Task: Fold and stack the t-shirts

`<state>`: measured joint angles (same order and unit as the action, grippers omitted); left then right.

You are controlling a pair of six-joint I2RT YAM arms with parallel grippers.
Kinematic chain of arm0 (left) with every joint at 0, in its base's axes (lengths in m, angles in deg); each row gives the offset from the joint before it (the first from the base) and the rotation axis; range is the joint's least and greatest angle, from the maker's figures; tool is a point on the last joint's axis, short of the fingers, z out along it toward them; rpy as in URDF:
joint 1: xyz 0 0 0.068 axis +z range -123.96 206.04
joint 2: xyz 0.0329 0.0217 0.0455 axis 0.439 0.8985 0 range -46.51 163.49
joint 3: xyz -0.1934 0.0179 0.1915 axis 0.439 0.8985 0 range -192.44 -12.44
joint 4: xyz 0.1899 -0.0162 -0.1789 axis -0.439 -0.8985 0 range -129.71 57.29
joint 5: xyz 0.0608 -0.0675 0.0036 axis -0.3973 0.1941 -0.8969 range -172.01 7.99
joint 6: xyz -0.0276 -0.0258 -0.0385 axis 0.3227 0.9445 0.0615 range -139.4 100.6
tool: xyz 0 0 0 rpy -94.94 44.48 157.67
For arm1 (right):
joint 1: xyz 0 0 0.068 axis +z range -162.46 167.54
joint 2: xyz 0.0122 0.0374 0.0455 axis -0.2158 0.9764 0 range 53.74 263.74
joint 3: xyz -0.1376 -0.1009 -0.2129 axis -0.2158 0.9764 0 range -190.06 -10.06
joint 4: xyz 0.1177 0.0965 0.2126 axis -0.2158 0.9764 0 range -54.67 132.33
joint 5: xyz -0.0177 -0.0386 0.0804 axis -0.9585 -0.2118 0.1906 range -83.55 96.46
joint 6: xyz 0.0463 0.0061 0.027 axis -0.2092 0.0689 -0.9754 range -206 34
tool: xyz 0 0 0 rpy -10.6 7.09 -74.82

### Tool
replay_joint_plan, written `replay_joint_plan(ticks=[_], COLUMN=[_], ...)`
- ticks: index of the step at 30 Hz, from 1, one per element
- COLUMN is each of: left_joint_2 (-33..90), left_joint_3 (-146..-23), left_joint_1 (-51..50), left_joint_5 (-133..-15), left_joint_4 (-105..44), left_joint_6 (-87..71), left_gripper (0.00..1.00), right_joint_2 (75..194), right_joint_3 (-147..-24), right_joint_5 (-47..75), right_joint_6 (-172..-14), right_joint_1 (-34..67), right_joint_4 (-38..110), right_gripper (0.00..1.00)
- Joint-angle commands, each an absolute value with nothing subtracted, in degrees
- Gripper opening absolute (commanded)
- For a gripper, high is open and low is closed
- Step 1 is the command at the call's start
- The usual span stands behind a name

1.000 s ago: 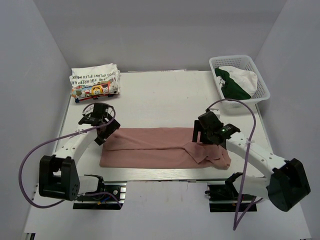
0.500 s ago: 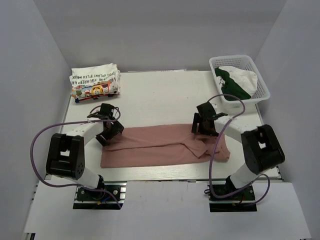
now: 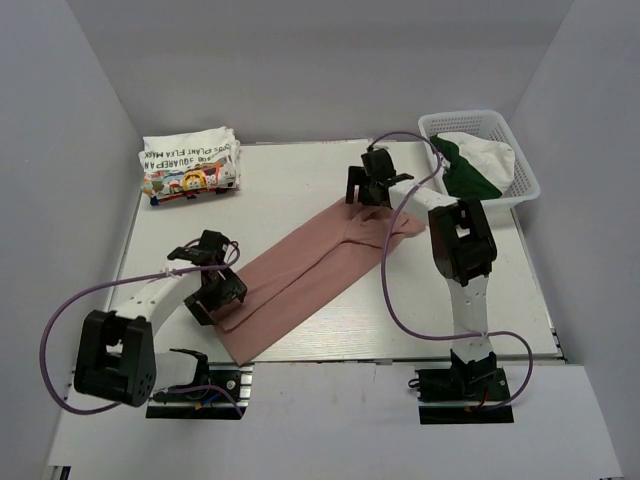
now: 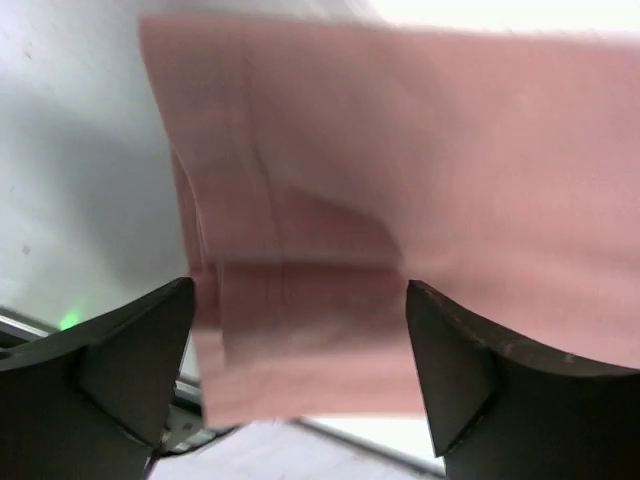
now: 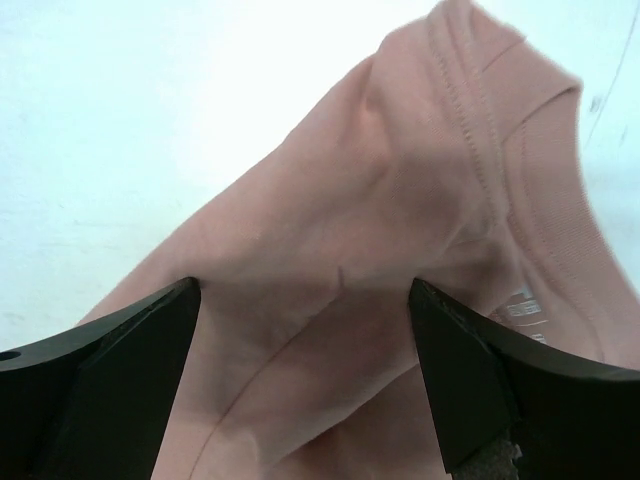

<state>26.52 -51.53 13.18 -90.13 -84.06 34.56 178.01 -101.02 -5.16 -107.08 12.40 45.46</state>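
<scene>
The dusty-pink t-shirt (image 3: 310,265), folded into a long strip, lies diagonally across the table from near left to far right. My left gripper (image 3: 215,287) sits over its near-left end, jaws open, with the folded hem (image 4: 300,350) spread flat between the fingers (image 4: 150,350). My right gripper (image 3: 372,188) is over the far-right end, open, straddling cloth just below the ribbed collar (image 5: 500,120). In both wrist views the fabric lies below the jaws and nothing is pinched. The white t-shirt (image 3: 190,165) with cartoon print lies folded at the back left corner.
A white basket (image 3: 520,165) at the back right holds a green and white garment (image 3: 465,165). The table's near metal edge (image 3: 400,350) runs just past the shirt's lower end. Purple cables loop from both arms.
The pink shirt has swung from lying along the front edge to a diagonal. My right gripper moved far back with the collar end; my left gripper shifted toward the near edge.
</scene>
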Motion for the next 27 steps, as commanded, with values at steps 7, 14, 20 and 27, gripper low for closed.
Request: replay_joint_plan(ticks=[7, 14, 20, 27], left_joint_2=[20.54, 30.38, 38.9, 52.17], left_joint_3=[-61.13, -64.47, -62.97, -62.97], left_joint_1=[7.06, -2.51, -9.72, -15.09], left_joint_5=[-88.88, -85.61, -85.0, -86.67], left_joint_4=[-87.65, -79.82, -76.3, -75.77], left_joint_6=[26.92, 21.47, 21.47, 20.95], left_gripper=[1.0, 1.0, 0.97, 0.96], right_joint_2=[167.05, 163.34, 167.02, 178.09], right_joint_3=[-104.64, -90.13, -87.57, -97.14], right_joint_5=[-2.77, 3.03, 2.85, 2.32], right_joint_6=[-106.89, -111.66, -112.63, -111.22], right_joint_1=[12.41, 13.64, 13.73, 12.68], right_joint_4=[55.88, 56.95, 57.12, 61.26], right_gripper=[0.91, 0.91, 0.91, 0.91])
